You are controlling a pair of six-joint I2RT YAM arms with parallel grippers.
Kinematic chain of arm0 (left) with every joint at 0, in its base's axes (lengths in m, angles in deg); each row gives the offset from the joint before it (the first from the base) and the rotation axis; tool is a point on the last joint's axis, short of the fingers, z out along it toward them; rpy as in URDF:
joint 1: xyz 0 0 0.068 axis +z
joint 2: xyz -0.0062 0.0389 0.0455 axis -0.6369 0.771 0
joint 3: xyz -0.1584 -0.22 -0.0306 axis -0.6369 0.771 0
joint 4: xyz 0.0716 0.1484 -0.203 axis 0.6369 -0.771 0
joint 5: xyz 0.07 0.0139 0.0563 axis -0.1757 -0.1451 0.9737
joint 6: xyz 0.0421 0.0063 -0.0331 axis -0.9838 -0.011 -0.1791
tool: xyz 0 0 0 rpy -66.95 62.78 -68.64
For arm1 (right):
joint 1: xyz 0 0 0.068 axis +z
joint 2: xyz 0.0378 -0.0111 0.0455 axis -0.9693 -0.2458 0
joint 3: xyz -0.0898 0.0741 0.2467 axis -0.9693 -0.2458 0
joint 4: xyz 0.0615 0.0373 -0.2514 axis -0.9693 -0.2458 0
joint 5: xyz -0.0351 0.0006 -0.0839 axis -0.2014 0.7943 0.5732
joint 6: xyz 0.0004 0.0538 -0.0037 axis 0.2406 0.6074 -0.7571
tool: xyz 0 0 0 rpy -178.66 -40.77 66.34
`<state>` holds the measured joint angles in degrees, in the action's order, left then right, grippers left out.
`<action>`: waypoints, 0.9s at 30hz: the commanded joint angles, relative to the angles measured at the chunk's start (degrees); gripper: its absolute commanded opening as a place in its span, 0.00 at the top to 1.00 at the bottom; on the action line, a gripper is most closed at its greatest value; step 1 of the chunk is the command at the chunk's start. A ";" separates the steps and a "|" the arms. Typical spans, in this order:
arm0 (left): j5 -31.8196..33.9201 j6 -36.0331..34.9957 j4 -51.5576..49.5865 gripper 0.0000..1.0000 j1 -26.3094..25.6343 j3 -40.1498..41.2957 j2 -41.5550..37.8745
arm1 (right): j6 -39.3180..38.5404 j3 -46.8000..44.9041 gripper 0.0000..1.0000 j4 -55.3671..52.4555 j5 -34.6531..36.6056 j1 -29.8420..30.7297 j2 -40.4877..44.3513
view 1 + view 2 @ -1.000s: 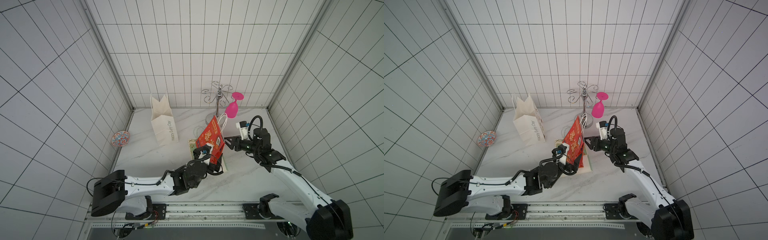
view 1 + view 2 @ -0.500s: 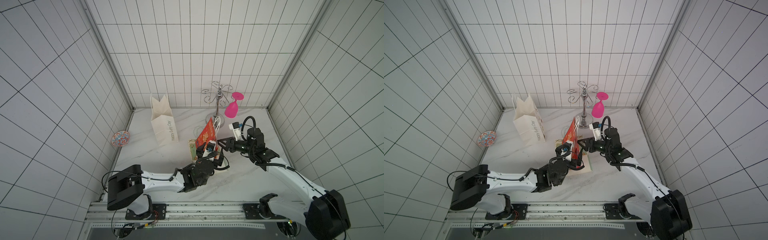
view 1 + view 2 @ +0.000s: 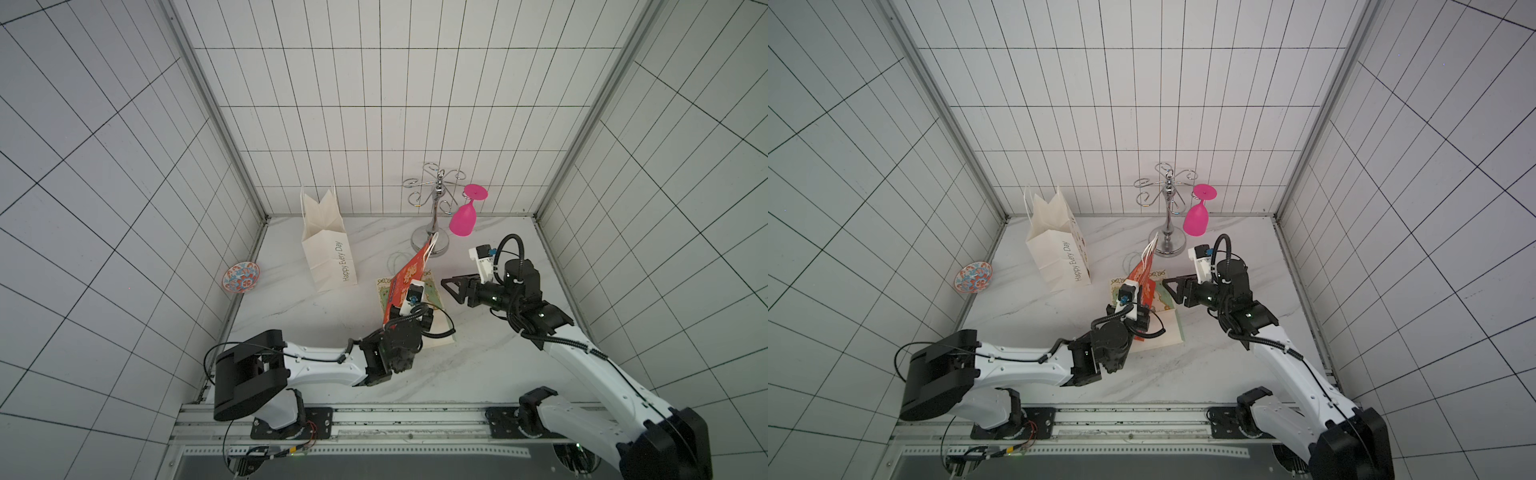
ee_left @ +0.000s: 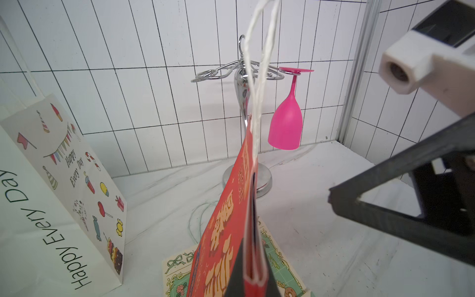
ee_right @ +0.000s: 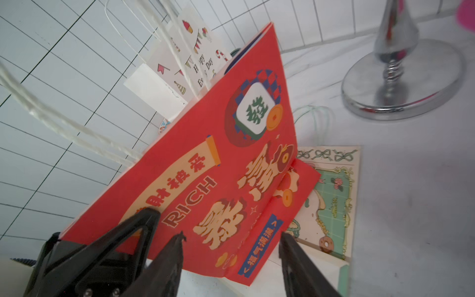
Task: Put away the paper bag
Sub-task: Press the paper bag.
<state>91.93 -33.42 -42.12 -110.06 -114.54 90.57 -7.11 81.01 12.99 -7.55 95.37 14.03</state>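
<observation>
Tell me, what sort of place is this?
Probably a robot test booth rather than a home: white tiled panels box in a marble-look tabletop, two robot arms are mounted on a metal rail along its front, and the red paper bag and pink wine glass look like props.

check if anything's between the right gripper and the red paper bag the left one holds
Nothing visible does. The right gripper, jaws open, faces the red paper bag across a bare gap. The left gripper is shut on the bag's near side edge, and the flat green bag lies below it.
</observation>
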 commanded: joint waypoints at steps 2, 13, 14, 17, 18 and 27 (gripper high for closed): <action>-10.08 -4.28 -3.04 1.00 2.70 1.52 -9.22 | -7.23 5.01 0.30 -8.80 5.07 -4.18 6.37; -83.74 -1.88 -29.02 1.00 34.78 -0.86 -24.86 | -25.08 8.23 0.17 -11.76 -7.46 -5.12 12.47; -88.71 -1.55 -29.54 1.00 37.09 -0.91 -24.78 | -26.07 8.60 0.16 -11.76 -8.71 -5.16 12.63; -99.65 -1.35 -28.90 1.00 41.50 -0.82 -24.49 | -28.15 9.83 0.15 -12.17 -12.87 -5.15 12.04; -102.31 -2.08 -28.77 1.00 41.56 -0.93 -24.50 | -28.47 10.13 0.15 -12.13 -13.57 -5.11 11.74; -116.95 -3.74 -30.21 1.00 43.69 -2.54 -23.91 | -28.94 7.29 0.18 -10.53 -13.74 -5.11 12.68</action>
<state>-16.52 -35.39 -71.62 -66.83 -115.28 66.57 -33.95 87.30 1.67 -20.30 90.41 25.59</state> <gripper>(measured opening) 0.041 0.825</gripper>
